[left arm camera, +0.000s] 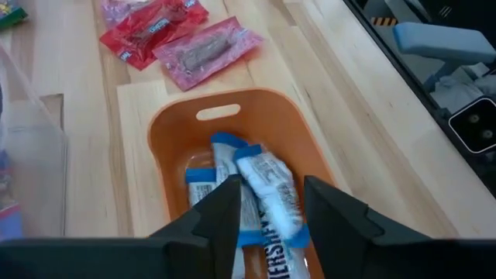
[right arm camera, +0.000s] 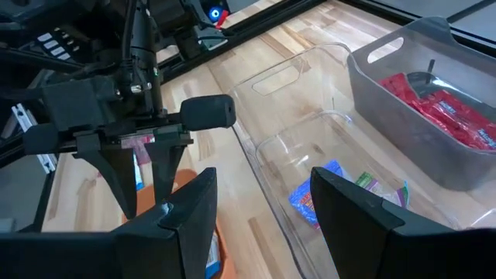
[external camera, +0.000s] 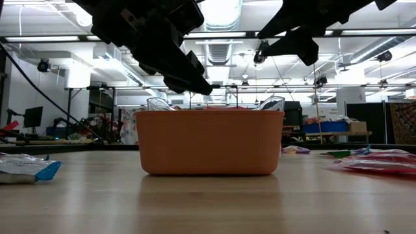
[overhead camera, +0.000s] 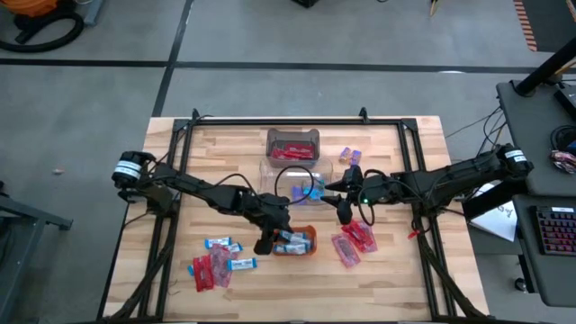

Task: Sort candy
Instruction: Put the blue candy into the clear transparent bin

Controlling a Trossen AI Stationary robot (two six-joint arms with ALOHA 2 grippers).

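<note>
Left gripper (left arm camera: 267,203) poised above the orange tray (left arm camera: 170,124), fingers apart, right gripper (right arm camera: 260,203) beside the tray, fingers spread, empty.

The high camera looks straight down on the whole tabletop (overhead camera: 396,270), far enough to take in both arms and the surrounding floor. The low camera sits at tabletop level, close behind the orange tray (external camera: 209,142), facing the room beyond. The left wrist camera looks steeply down into that tray (left arm camera: 167,136) from close above. The right wrist camera faces the clear plastic bins (right arm camera: 310,147), with the left arm at ten o'clock.
</note>
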